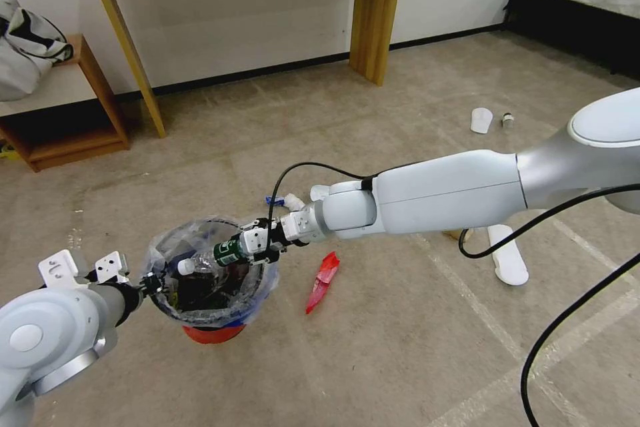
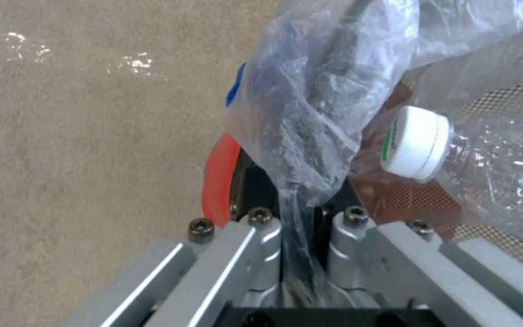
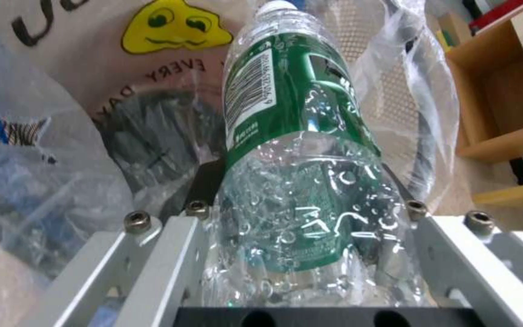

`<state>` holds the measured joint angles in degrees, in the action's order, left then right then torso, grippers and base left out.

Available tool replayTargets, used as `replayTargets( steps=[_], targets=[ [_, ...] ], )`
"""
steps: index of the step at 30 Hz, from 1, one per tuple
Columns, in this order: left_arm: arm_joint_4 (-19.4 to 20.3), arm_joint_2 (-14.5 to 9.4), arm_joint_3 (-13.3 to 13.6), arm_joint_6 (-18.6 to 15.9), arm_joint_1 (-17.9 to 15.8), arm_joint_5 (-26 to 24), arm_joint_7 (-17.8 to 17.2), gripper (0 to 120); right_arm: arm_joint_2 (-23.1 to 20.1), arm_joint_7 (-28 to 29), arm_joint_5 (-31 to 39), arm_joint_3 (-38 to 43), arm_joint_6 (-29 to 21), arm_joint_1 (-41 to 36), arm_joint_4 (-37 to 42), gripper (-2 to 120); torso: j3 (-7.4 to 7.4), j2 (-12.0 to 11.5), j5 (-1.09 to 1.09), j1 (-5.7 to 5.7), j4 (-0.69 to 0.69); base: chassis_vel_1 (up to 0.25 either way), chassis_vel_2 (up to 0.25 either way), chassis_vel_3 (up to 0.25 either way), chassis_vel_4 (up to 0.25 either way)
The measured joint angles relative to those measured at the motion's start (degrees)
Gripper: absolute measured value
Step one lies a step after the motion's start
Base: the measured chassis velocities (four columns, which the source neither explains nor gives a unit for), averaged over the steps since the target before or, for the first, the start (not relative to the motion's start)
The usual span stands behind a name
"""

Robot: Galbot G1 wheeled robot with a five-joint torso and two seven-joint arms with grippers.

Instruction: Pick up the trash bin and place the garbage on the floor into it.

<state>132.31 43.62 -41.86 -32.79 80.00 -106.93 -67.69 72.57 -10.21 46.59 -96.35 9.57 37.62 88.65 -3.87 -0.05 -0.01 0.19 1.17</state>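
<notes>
The trash bin (image 1: pixel 215 332), a small red bucket lined with a crinkled clear bag, stands on the beige carpet floor (image 1: pixel 400 347) at the lower left. My left gripper (image 1: pixel 151 283) is shut on its rim and bag (image 2: pixel 301 136) at the near-left side. My right gripper (image 1: pixel 259 244) is shut on a green-labelled clear bottle (image 1: pixel 223 253) lying level over the bin's mouth, cap toward the left gripper. In the right wrist view the bottle (image 3: pixel 298 150) sits between the fingers above the bag. Its white cap (image 2: pixel 416 143) shows in the left wrist view.
A red wrapper (image 1: pixel 323 280) lies just right of the bin. A white slipper (image 1: pixel 508 255), a white cup (image 1: pixel 481 120) and blue-white litter (image 1: pixel 283 201) lie farther off. A wooden desk (image 1: pixel 373 13) and low shelf (image 1: pixel 73 120) stand along the far wall.
</notes>
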Motion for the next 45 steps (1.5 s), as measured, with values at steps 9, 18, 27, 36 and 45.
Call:
replayTargets(
  steps=[9,18,27,36,45],
  targets=[
    [0.0,-0.1,0.3,0.0,-0.2,0.0,0.1,4,1.1,-0.4,-0.2,-0.9,-0.3,1.2,-1.4,34,0.00,0.0,0.00,0.00,0.00,0.000,0.000,0.000,0.000],
    [0.0,-0.2,0.3,-0.3,-0.1,0.4,0.3,4,2.7,-0.2,-1.0,-1.5,-1.8,1.7,-2.3,34,0.00,0.0,0.00,0.00,0.00,0.000,0.000,0.000,0.000],
    [0.0,0.3,0.5,-0.4,-0.1,1.0,0.6,4,3.5,-0.5,-2.7,-2.3,-2.3,1.6,-3.5,34,0.00,0.0,0.00,0.00,0.00,0.000,0.000,0.000,0.000],
    [-0.2,0.2,0.5,-0.5,-0.3,1.0,0.7,4,3.8,-0.8,-3.7,-2.6,-1.8,1.2,-4.4,34,0.00,0.0,0.00,0.00,0.00,0.000,0.000,0.000,0.000],
    [-0.2,0.0,0.3,-0.4,-0.5,0.9,0.8,4,4.6,-0.9,-2.8,-2.3,-1.1,1.5,-4.1,54,0.00,0.0,0.00,0.00,0.00,0.000,0.000,0.000,0.000]
  ],
)
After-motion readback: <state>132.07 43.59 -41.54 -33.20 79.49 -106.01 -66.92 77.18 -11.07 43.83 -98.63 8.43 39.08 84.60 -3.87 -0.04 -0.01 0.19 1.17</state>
